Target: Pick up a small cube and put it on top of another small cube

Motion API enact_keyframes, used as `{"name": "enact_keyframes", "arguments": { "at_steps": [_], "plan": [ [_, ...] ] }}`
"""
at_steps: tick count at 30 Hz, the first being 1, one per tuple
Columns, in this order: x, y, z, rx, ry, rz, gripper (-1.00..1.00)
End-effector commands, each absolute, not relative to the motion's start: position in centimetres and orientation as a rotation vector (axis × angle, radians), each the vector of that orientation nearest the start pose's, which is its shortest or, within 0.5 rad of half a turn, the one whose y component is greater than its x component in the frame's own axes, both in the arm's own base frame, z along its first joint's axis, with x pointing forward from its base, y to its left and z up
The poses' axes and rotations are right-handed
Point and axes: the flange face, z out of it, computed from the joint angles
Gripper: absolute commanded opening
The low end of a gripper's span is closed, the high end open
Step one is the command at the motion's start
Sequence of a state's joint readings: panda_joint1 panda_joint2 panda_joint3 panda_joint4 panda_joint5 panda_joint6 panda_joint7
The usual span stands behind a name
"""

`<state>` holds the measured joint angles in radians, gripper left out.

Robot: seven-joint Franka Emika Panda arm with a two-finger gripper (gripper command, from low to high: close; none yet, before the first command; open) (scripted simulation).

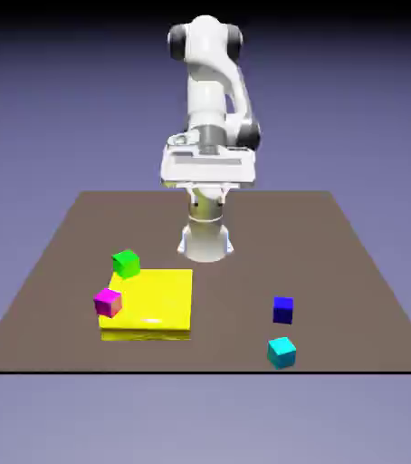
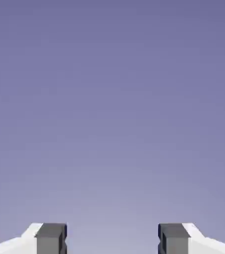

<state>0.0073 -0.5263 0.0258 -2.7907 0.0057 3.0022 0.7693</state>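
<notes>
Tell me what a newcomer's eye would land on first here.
Probably the flat, bright yellow block on the brown tabletop, at the exterior view's left of centre. Next, likely the white robot arm rising at the far edge, and the small cyan cube near the front edge, right of centre.

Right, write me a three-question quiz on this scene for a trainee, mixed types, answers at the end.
1. True or false: the gripper is clamped on a cube.
2. Multiple choice: which cube lies nearest the table's front edge in the exterior view?
a) green
b) magenta
c) cyan
d) dark blue
3. Fill in the blank: in the exterior view, the large flat block near the green cube and the magenta cube is coloured ____.

Key: 1 false, its fingers stand apart with only backdrop between them; 2 c, the cyan cube; 3 yellow.
</notes>
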Motion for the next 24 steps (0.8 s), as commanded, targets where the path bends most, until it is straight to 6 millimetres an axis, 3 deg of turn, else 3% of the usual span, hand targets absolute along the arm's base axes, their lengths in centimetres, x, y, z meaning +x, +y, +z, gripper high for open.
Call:
{"name": "enact_keyframes", "arguments": {
  "at_steps": [1, 7, 12, 17, 22, 24],
  "plan": [
    [40.4, 2.0, 43.5, -2.545, 1.001, -0.905, 0.00],
    [43.1, 6.4, 36.3, -2.683, 1.149, -0.515, 0.00],
    [43.8, 10.5, 30.0, -2.766, 1.269, -0.170, 0.00],
    [42.9, 14.9, 24.0, -2.819, 1.379, 0.192, 0.00],
    [40.8, 19.5, 18.6, -2.843, 1.469, 0.571, 0.00],
    [40.6, 19.8, 18.4, -2.844, 1.473, 0.592, 0.00]
  ]
}}
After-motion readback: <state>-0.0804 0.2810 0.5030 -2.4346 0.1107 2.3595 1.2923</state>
